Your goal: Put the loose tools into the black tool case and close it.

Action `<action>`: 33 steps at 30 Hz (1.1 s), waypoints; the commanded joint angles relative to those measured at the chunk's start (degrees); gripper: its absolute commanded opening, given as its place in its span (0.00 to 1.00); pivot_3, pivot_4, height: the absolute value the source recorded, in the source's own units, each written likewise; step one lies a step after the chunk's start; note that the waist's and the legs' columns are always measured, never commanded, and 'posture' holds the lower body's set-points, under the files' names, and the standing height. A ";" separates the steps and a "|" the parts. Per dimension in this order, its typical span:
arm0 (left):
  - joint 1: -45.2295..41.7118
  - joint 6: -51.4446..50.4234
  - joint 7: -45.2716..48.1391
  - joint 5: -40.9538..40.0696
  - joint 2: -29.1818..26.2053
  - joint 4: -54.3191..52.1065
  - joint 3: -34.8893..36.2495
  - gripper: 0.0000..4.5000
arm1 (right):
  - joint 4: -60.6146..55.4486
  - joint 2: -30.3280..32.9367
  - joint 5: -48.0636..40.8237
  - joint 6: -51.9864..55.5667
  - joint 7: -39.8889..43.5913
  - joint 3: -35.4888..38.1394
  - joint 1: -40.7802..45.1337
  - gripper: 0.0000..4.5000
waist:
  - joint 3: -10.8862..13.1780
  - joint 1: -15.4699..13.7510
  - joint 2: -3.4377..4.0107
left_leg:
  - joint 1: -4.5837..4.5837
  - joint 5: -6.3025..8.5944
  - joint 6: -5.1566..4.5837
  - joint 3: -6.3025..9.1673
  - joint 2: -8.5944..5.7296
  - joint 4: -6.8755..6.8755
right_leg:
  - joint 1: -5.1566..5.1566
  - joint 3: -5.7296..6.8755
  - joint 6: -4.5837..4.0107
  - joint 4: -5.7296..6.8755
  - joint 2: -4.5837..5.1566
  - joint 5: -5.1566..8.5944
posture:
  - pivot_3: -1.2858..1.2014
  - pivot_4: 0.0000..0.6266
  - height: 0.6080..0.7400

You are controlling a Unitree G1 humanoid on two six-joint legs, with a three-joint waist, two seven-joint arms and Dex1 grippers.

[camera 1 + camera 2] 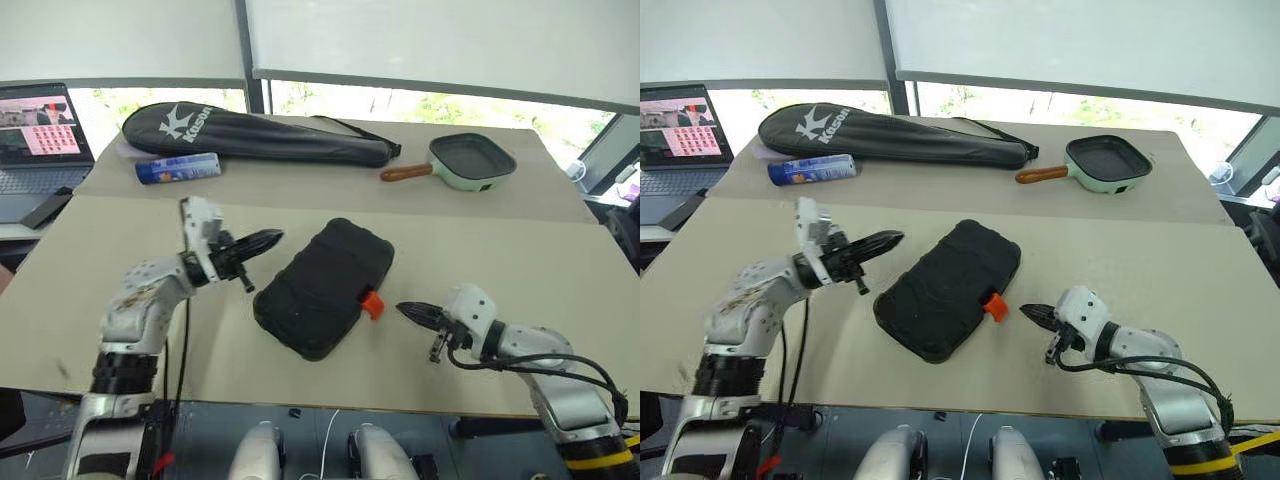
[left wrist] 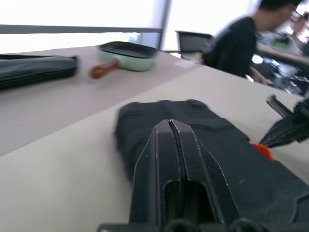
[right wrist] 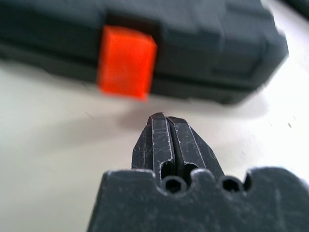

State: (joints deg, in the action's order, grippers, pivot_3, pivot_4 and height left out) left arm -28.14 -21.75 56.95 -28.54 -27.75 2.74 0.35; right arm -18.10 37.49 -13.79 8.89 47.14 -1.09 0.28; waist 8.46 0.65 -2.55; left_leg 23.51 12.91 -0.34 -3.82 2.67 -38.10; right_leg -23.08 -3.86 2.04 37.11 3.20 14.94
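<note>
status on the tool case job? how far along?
Looks only just begun: the black tool case lies shut on the table, its orange latch facing the right pincer, and I see no loose tools lying out. In hand: nothing; the left pincer and the right are both shut and empty, off the case. Left: the work on the case; can't tell if the latch is fully snapped.

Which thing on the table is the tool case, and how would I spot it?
Start at the big beige table and look at its near half, between the two robot arms. The black tool case lies shut there, set diagonally. Unlike the long black racket bag farther back, it is short, rounded and carries a small orange latch.
</note>
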 commanded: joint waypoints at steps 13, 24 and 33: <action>-3.04 7.84 4.18 12.87 1.31 8.33 -11.50 0.00 | -1.92 -3.18 1.26 3.29 -2.19 -3.91 3.48 0.01 | -0.04 -0.07 0.06 | -0.03 0.00 0.00 -0.01 -0.03 -0.08 | 0.07 0.00 0.00 -0.01 -0.02 0.01 | 0.52 0.24 1.00; -1.27 7.12 4.37 13.41 0.70 7.54 -11.71 0.00 | 1.48 -5.88 3.11 0.23 -2.39 -5.62 5.71 0.01 | -0.09 0.12 0.14 | -0.25 0.00 0.00 0.00 -0.01 -0.08 | 0.25 0.00 0.00 0.01 -0.04 0.01 | 0.52 0.24 1.00; -1.08 5.95 4.38 14.80 0.71 7.49 -13.09 0.00 | 4.40 -7.54 4.47 0.02 -2.01 -7.37 8.20 0.01 | -0.12 0.43 0.21 | -0.45 0.00 0.00 -0.01 0.04 -0.08 | 0.45 0.00 0.00 0.01 -0.08 0.01 | 0.52 0.24 1.00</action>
State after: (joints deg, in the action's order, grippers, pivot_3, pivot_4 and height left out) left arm -31.02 -14.06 61.12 -15.72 -26.99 8.95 -10.06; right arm -13.09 30.59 -9.68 9.92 45.44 -8.10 6.81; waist 8.33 1.08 -2.34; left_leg 22.93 12.91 -0.34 -3.83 2.72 -38.18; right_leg -22.51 -3.86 2.03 37.12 3.11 14.96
